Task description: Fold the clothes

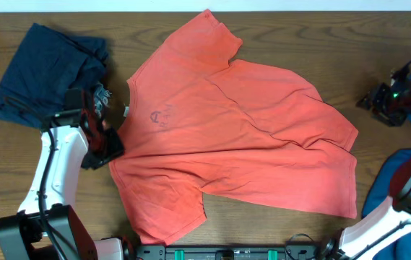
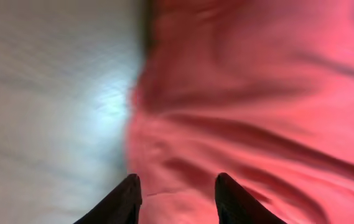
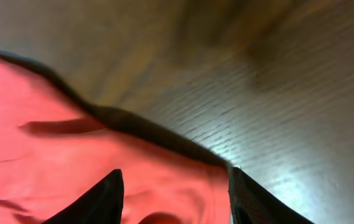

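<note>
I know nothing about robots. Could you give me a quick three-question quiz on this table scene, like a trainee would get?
1. True or false: the coral-red T-shirt is already folded into a neat square.
2. What colour is the bundled garment at the upper left of the overhead view? A white, B dark blue, C green.
3. Fill in: the ___ gripper is at the shirt edge nearest that bundle.
Key: 1 false, it lies spread out. 2 B. 3 left gripper.
</note>
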Available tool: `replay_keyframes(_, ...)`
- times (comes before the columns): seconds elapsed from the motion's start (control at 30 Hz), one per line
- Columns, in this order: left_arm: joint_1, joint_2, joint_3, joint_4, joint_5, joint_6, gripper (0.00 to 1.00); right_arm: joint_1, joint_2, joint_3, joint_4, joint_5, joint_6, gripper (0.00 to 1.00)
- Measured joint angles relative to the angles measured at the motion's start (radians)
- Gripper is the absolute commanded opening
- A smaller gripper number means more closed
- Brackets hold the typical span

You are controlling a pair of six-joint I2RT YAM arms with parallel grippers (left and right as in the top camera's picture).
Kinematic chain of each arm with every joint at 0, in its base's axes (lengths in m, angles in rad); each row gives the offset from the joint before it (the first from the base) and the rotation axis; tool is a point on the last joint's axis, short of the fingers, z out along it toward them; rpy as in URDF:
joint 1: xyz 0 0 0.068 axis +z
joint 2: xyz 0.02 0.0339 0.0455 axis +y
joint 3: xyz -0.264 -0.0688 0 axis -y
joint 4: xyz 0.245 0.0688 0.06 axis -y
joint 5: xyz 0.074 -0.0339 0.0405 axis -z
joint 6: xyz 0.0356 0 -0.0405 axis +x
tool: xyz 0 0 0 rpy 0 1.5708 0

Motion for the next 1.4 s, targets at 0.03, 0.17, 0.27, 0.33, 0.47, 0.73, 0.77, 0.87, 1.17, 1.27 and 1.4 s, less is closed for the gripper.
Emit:
replay_keyframes(0.03, -0.003, 0.0, 0.001, 0.0, 0.016, 0.007, 0.41, 0.0, 0.013, 0.0, 0.003, -0.002, -0.004, 0.52)
replay_keyframes(0.17, -0.063, 0.0, 0.001, -0.002, 0.088, 0.058, 0.41, 0.0, 0.093, 0.0, 0.034, -0.056, -0.057, 0.55)
replay_keyframes(0.27, -0.135, 0.0, -0.014, 0.014, 0.115, 0.087, 0.42, 0.007, 0.139, 0.0, 0.036, -0.115, -0.116, 0.53)
replay_keyframes(0.33, -0.177, 0.0, -0.039, 0.033, 0.126, 0.095, 0.41, 0.015, 0.143, 0.002, 0.032, -0.152, -0.164, 0.49)
replay_keyframes(0.47, -0.235, 0.006, -0.112, 0.065, 0.131, 0.103, 0.42, 0.043, 0.159, 0.002, 0.033, -0.227, -0.261, 0.26)
replay_keyframes(0.73, -0.245, 0.024, -0.211, 0.087, 0.049, 0.075, 0.42, 0.049, 0.161, 0.013, 0.069, -0.316, -0.296, 0.01)
replay_keyframes(0.77, -0.245, 0.024, -0.216, 0.088, 0.042, 0.073, 0.41, 0.048, 0.161, 0.022, 0.073, -0.325, -0.293, 0.01)
replay_keyframes(0.87, -0.245, 0.024, -0.223, 0.088, 0.016, 0.066, 0.41, 0.036, 0.161, 0.101, 0.075, -0.358, -0.263, 0.01)
replay_keyframes(1.17, -0.245, 0.024, -0.223, 0.112, -0.018, 0.062, 0.42, 0.018, 0.1, 0.254, 0.09, -0.312, -0.199, 0.55)
replay_keyframes(1.27, -0.245, 0.024, -0.223, 0.119, -0.021, 0.062, 0.42, 0.018, 0.074, 0.264, 0.048, -0.245, -0.176, 0.63)
replay_keyframes(1.4, -0.245, 0.024, -0.223, 0.125, -0.018, 0.062, 0.42, 0.018, 0.066, 0.265, -0.051, -0.092, -0.119, 0.54)
